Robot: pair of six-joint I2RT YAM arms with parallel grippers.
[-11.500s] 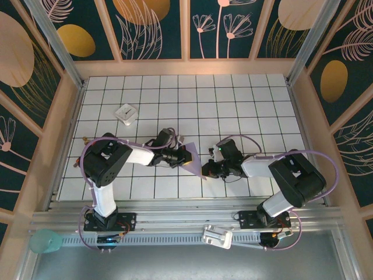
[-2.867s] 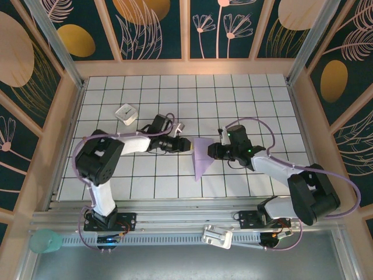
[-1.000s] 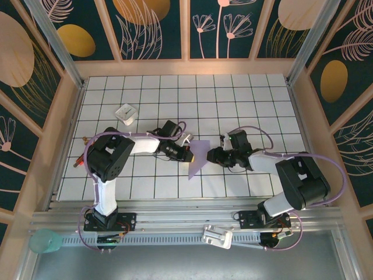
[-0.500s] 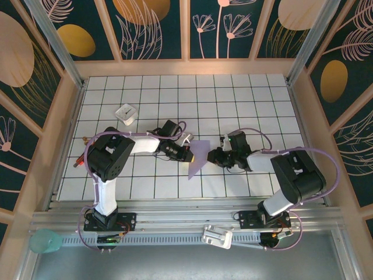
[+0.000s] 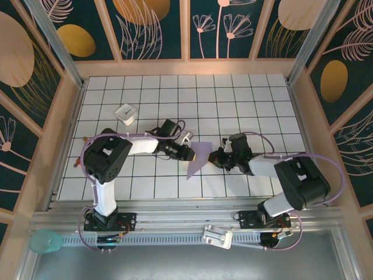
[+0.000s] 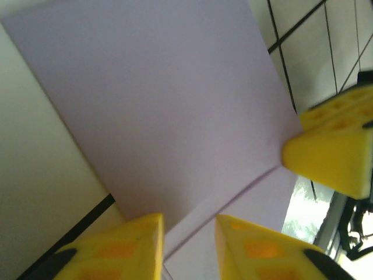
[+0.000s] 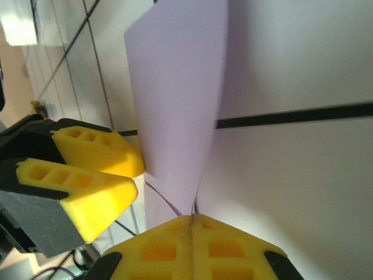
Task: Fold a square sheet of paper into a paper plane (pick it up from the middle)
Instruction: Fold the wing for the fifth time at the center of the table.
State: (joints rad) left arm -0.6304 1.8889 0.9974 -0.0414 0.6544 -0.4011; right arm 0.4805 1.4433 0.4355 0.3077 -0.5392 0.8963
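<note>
The lavender sheet of paper point(image 5: 197, 160) is folded into a tapering shape and hangs just above the tiles between the two arms. My right gripper point(image 5: 214, 157) holds its right side. In the right wrist view that gripper point(image 7: 192, 217) is shut on the paper point(image 7: 180, 87), fingers pressed together on a fold. My left gripper point(image 5: 189, 154) meets the paper's left edge. In the left wrist view its jaws point(image 6: 187, 224) stand apart, with a crease of the paper point(image 6: 163, 105) running between them. The right gripper's fingertip point(image 6: 329, 154) shows at that view's right edge.
A small white block with a dark mark point(image 5: 125, 114) lies on the tiles at the back left. Wooden walls point(image 5: 67, 111) fence the tiled floor. A teal object point(image 5: 45, 240) and a white part point(image 5: 217, 236) rest on the near rail.
Since about three seconds ago the paper and both grippers have shifted slightly nearer. In the last second my right gripper has shifted and both grippers have risen slightly.
</note>
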